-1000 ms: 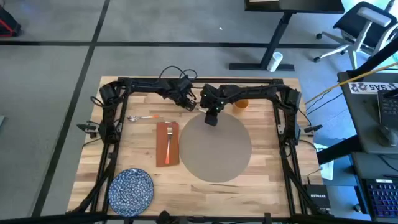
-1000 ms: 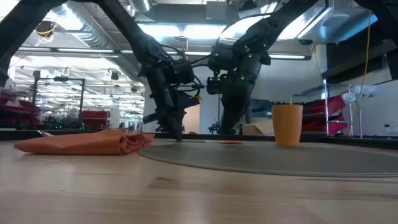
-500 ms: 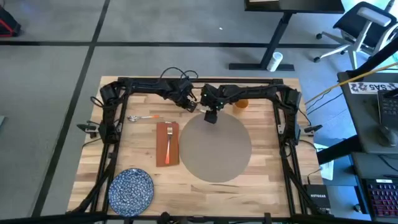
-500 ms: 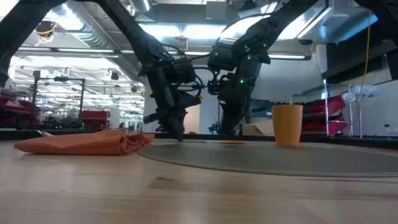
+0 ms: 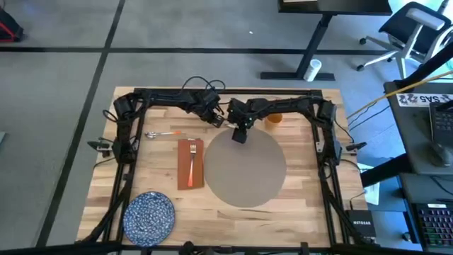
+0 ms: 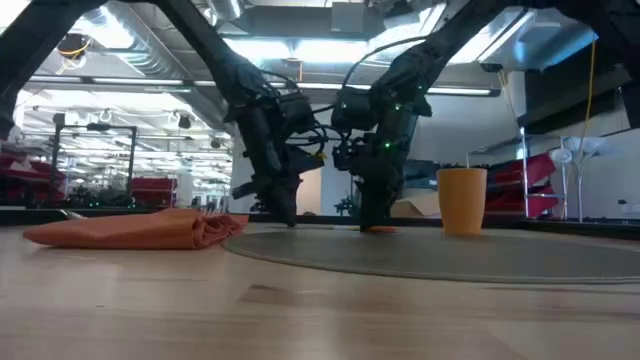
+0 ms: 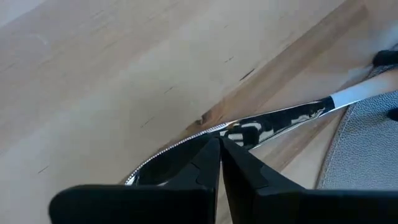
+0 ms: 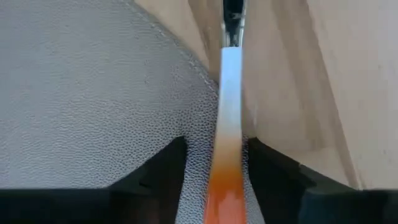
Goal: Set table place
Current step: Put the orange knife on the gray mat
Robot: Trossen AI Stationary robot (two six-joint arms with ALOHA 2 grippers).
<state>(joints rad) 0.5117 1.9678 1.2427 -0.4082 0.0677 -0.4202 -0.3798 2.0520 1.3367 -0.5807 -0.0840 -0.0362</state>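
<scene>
High view. One table. On it is one round grey mat, right of centre, lying flat. One red napkin lies just left of the mat, with one fork lengthwise on it. One spoon lies beyond the napkin. One blue speckled plate sits at the near left corner, well apart from the mat. One orange cup stands just past the mat's far edge; I can't make out what is inside it. The left hand is over bare wood off the mat's far left rim. The right hand is over the mat's far edge.

Low view. The cup stands upright on the right, its inside hidden from here. The napkin is a low heap on the left. Both hands are down at table level, near each other, behind the mat. A bit of orange shows under the right one.

Left wrist view. One knife lies on the wood, its handle end reaching the mat's rim. My fingers are pinched together on the blade.

Right wrist view. The same knife's orange-to-white handle runs across the mat's edge. My fingers sit narrowly either side of it. A sliver of mat shows between one finger and the handle, so they are not clamped.
</scene>
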